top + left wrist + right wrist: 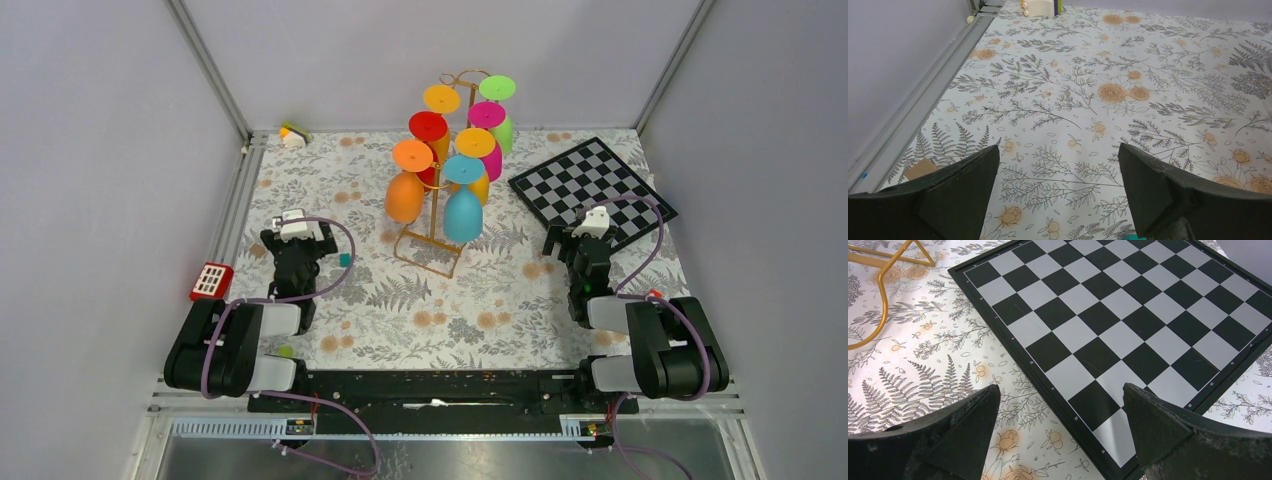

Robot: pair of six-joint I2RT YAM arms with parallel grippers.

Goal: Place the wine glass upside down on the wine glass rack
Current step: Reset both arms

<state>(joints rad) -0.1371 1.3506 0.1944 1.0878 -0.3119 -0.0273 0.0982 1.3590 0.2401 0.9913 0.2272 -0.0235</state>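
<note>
Wine glass rack (433, 228) is parked mid-table toward the back on my overhead feed, and it's loaded: every glass I can see hangs bowl-down with its foot up on the top rail. Going left to right from there: a little red box (212, 281) with white squares sits on the left edge of the table, off the floral cloth (480, 310). In the back-left corner there's a small white and yellow thing (292, 134), too small for me to name. My left gripper (298, 222) is out over bare cloth, well apart from the rack, fingers spread wide with nothing between them; its wrist cam shows only flower print between the two black tips (1058, 155). A tiny teal bit (344, 259) lies just to its right. On the rack, the orange wine glass (404, 195) is front left and the cyan wine glass (462, 212) is just beside it, with red, yellow, magenta and green ones stacked up behind. Right of that lies a checkerboard (592, 185), tilted on the cloth. My right gripper (590, 222) hangs over the board's near edge, fingers also spread and empty (1060, 395), and its cam catches the rack's gold wire base (886, 300) off to the left.
</note>
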